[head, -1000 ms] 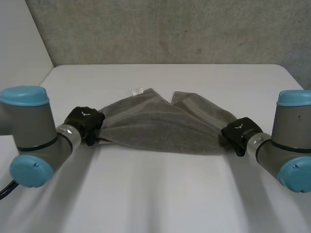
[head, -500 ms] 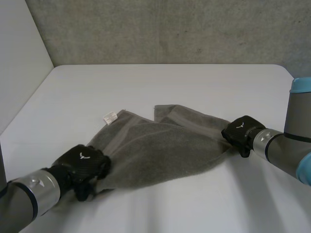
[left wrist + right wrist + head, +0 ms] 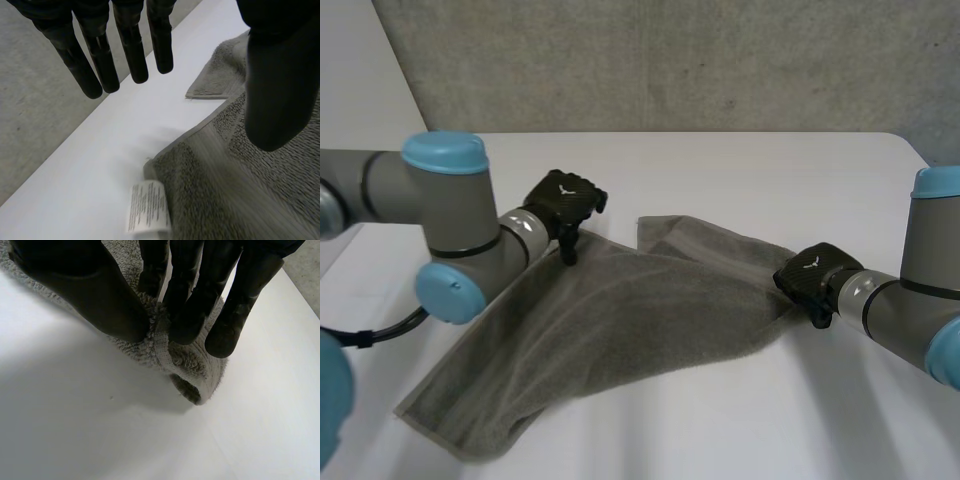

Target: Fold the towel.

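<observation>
Hardly begun, I'd say: the towel (image 3: 640, 310) lies rumpled, the left hand (image 3: 568, 198) spread empty above the corner bearing its label (image 3: 147, 207) (the right hand (image 3: 812, 272) pinches the opposite end).

Head camera looks down from behind; both wrist cameras sit close, sharing the towel (image 3: 650, 300).
</observation>
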